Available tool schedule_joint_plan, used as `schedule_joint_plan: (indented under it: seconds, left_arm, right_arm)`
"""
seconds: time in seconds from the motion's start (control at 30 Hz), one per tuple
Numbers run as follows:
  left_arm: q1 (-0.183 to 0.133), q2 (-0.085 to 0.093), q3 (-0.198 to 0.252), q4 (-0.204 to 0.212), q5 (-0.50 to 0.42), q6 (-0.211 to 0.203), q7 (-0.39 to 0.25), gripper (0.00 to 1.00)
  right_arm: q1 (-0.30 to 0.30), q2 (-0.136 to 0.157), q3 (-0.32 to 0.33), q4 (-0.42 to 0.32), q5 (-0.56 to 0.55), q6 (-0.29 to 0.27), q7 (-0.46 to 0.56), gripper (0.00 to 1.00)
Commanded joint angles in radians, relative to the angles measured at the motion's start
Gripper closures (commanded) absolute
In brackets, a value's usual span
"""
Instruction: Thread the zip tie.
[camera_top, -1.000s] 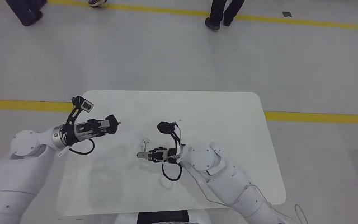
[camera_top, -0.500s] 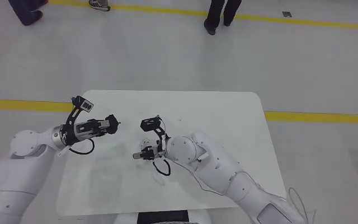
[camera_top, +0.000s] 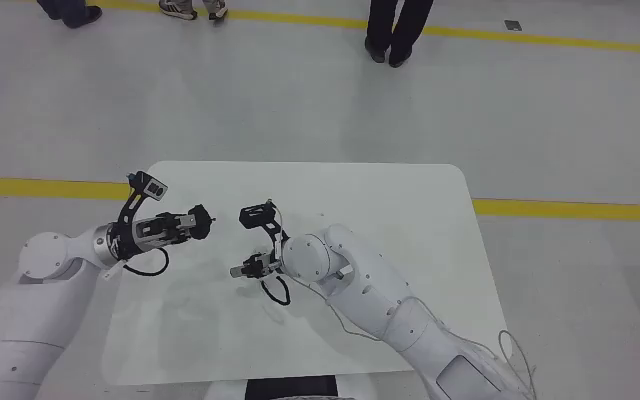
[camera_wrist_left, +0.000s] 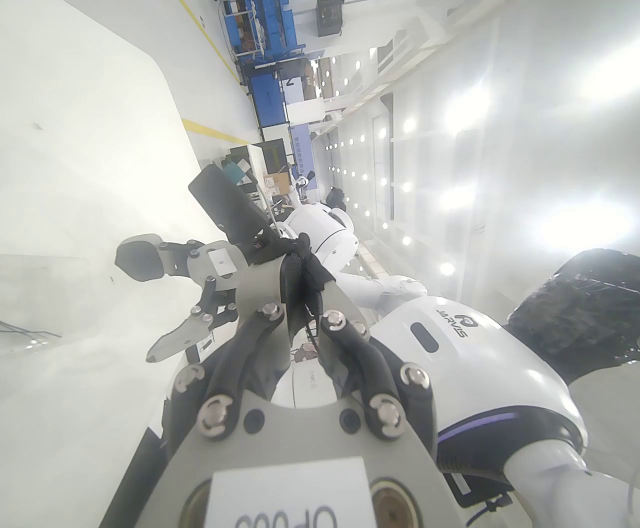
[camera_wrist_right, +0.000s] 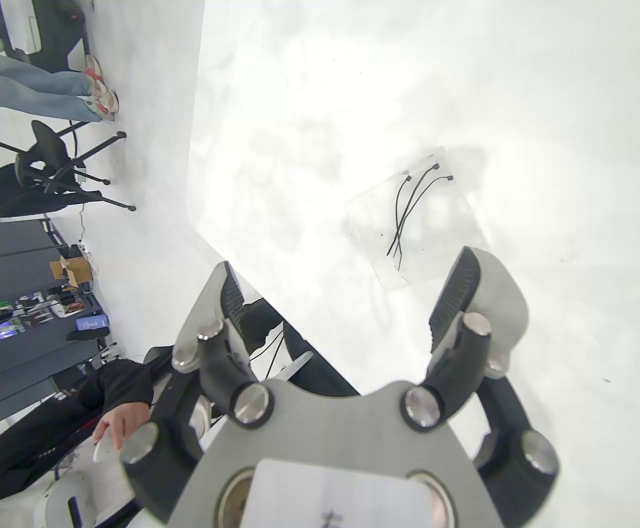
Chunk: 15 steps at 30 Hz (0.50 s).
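– Three black zip ties are lying in that clear plastic bag, aren't they?
– Yes, they are lying loose and crossing one another, with their heads pointing away from the right gripper. The bag is lying flat on the white table, on its left half.
– How are that gripper's jaws standing?
– They are gaping wide apart and gripping nothing. The bag is sitting just beyond the fingertips, near them but not touching.
– And the left gripper?
– It is hanging over the table toward the far left corner, apart from the right gripper. Its jaws are pressing together. Black wrapping is covering the tips, and I cannot tell whether anything is pinched between them.
– Is anything else lying around?
– A black cable is looping beside the right wrist, above the table. The two grippers are pointing roughly toward each other across the table's left half.
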<state>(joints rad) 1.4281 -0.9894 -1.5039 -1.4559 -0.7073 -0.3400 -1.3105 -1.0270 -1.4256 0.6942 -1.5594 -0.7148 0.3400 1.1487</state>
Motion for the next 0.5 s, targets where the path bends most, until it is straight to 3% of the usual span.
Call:
schedule_joint_plan:
  seconds: [0.0, 0.2, 0.47]
  left_arm:
    - [0.0, 0.0, 0.0, 0.0, 0.0, 0.0, 0.0, 1.0]
    - [0.0, 0.0, 0.0, 0.0, 0.0, 0.0, 0.0, 1.0]
    - [0.0, 0.0, 0.0, 0.0, 0.0, 0.0, 0.0, 1.0]
  right_arm:
    - [-0.004, 0.0, -0.002, -0.003, -0.004, -0.005, -0.012, 0.0]
    - [0.015, -0.023, -0.021, -0.004, -0.141, 0.0, 0.081, 0.0]
    - [0.003, -0.124, -0.002, 0.057, -0.303, 0.0, 0.199, 0.0]
